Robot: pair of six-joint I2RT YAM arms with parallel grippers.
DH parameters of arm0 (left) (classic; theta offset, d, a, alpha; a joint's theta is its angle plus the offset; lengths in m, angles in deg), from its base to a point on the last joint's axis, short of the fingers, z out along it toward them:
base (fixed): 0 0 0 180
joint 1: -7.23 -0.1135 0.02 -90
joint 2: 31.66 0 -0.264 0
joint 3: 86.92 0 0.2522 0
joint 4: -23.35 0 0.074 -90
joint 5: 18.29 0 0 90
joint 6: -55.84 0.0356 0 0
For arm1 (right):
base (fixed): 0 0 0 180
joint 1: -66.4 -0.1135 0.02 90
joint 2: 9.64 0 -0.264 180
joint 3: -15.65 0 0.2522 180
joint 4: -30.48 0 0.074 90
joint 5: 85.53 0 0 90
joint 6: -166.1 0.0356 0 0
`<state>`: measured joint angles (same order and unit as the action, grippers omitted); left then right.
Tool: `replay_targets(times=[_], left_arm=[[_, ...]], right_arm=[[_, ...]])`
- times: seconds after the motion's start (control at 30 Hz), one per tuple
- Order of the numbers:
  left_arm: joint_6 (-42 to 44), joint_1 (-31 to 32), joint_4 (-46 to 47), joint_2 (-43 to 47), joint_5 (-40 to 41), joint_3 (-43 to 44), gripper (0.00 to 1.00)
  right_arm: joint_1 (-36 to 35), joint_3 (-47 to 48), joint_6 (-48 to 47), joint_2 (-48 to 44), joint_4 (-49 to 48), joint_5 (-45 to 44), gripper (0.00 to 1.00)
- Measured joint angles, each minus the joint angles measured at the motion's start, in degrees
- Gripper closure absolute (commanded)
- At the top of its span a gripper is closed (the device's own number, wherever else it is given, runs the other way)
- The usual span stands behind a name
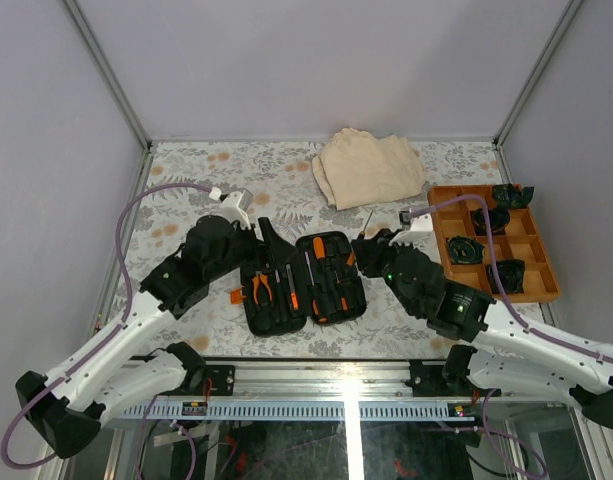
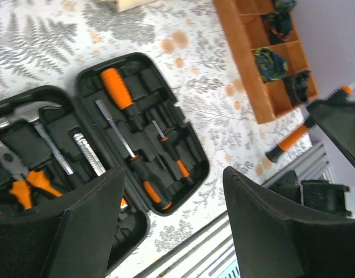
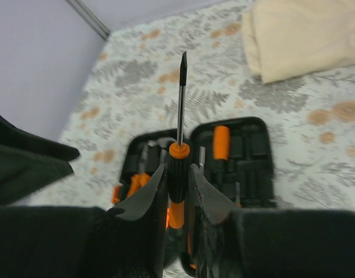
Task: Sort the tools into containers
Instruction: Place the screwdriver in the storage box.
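Left pincer (image 2: 172, 191): I am keeping it wide, nothing between its fingers; it is hovering over the far left part of the tool case (image 1: 304, 280).
Right pincer (image 3: 177, 174): I am gripping a screwdriver (image 3: 179, 149) by its black-and-orange handle, the jaws sitting narrow on it. The metal shaft is pointing away from the wrist, toward the far side of the counter (image 1: 186, 190).
Held screwdriver, place: it is hanging in the air just right of the case and is not touching it.
Tool case: it is lying open and flat in the middle of the counter, its two halves side by side.
Left half: a hammer (image 2: 32, 113) and pliers (image 2: 21, 174) are resting in their slots.
Right half: an orange-handled driver (image 2: 116, 90) and a few thinner ones are lying in the grooves beside it.
Cloth (image 1: 369, 167): it is sitting folded at the far side, apart from the case.
Wooden tray (image 1: 516, 296): it is standing at the right edge, holding dark items I cannot make out.
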<state>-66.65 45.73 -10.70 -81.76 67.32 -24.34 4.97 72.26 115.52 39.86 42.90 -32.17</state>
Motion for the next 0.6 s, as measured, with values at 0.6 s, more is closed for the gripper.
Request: replay_targets(times=[0.6], left_arm=[[5.42,-10.97,-8.52,-4.87,2.56,0.22,0.32]], right_arm=[[11.72,13.51,-8.48,19.85,26.88,20.92,1.0]])
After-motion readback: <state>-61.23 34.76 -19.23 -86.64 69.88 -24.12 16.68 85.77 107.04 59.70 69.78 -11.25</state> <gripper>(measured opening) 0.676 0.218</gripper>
